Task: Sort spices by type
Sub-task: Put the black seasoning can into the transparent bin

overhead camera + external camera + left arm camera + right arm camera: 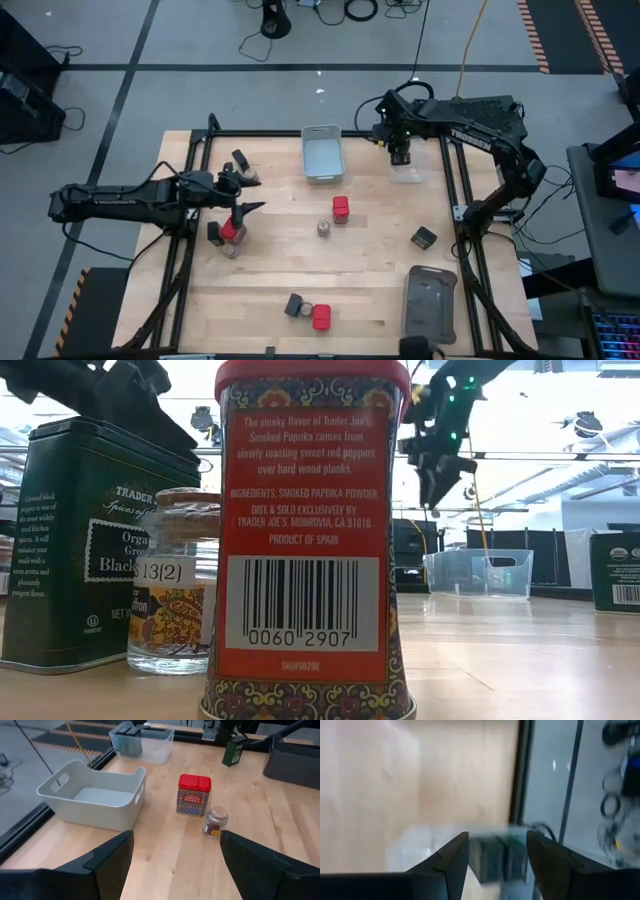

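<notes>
Sorting is barely beginning: right gripper (400,157), jaws parted and empty, is hovering over the clear bin (406,174) at 1 o'clock holding one dark tin (496,861), left gripper (248,197) is waiting open at 9 o'clock, grey bin (322,152) empty, most spices (341,208) lying loose.

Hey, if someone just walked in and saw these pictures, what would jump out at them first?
Probably the red paprika tin filling the low view, standing right in front of that camera beside a small glass jar and a black pepper tin. Then the right gripper hanging above the clear bin at the table's far edge.

"Smoked Paprika", "0060 2907" on red tin (305,540); "13[2]" on jar (175,585).
</notes>
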{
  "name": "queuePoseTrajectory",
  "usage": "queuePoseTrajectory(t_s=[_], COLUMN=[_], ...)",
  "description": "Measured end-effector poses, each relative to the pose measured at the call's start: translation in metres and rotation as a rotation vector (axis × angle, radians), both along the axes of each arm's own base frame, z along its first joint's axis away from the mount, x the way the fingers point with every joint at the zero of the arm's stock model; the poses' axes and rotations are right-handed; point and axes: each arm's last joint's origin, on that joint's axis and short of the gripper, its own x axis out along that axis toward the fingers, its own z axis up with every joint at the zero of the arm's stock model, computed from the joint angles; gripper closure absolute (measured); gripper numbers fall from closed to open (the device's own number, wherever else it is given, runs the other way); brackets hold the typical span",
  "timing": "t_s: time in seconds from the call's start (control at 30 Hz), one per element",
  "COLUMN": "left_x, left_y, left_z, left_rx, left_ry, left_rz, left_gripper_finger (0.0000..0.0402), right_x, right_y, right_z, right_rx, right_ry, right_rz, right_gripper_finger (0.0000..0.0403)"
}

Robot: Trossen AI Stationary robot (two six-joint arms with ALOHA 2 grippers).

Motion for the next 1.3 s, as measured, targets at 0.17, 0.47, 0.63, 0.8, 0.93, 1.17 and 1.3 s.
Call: queuePoseTrajectory(t_s=[0.17,0.47,0.63,0.8,0.93,1.17,1.3], left_x=[-0.007,-0.024,-0.026,-0.022,-0.015,-0.012,-0.014], left_y=[0.000,-0.007,-0.013,-0.017,-0.017,-0.015,-0.014], left_z=[0.032,0.057,0.047,0.037,0.031,0.041,0.059], left_rx=[-0.052,-0.306,-0.594,-0.822,-0.861,-0.861,-0.774], left_ry=[0.027,0.254,0.468,0.625,0.677,0.810,0.863], left_rz=[0.034,0.091,0.225,0.324,0.391,0.519,0.649], left_gripper_finger=[0.0100,0.0100,0.0100,0.0100,0.0100,0.0100,0.0100], right_x=[0.023,0.055,0.066,0.075,0.078,0.080,0.080], right_y=[0.024,0.074,0.099,0.117,0.126,0.135,0.138], right_z=[0.006,0.011,0.013,0.016,0.017,0.017,0.017], right_rx=[0.058,0.173,0.169,0.155,0.150,0.156,0.162], right_ry=[-0.156,-0.306,-0.329,-0.369,-0.386,-0.384,-0.384], right_rz=[0.095,0.305,0.397,0.466,0.501,0.528,0.528], right_gripper_finger=[0.0222,0.0222,0.0222,0.0222,0.0222,0.0222,0.0222])
